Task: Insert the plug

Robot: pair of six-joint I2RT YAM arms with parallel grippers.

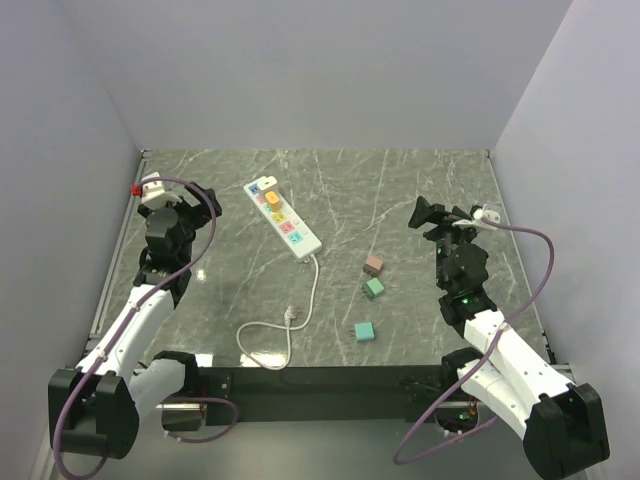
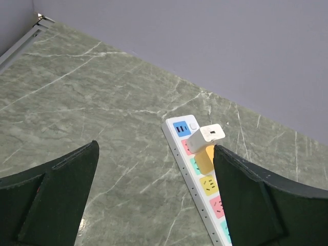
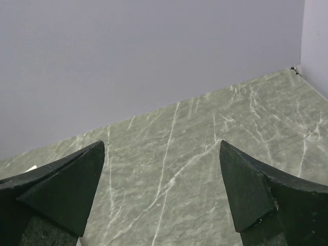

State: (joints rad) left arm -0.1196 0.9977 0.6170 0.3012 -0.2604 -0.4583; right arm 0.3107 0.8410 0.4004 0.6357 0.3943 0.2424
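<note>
Both sets of jaws are standing apart, gripping nothing. The plug [image 1: 291, 316] is lying loose on the counter [image 1: 420, 180] at the cord's end, nearer the front edge than either jaws, and the left arm [image 1: 150, 300] looks slightly closer. The strip [image 1: 284, 218] is running diagonally from far-left to near-right, with a white charger [image 2: 207, 134] sitting in its far end.

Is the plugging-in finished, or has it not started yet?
Not finished, though a white plug stands in the power strip near its far end. Nothing in hand: left gripper and right gripper hang open, empty. Loose plugs on the counter remain, and I cannot confirm the white one is fully seated.
</note>
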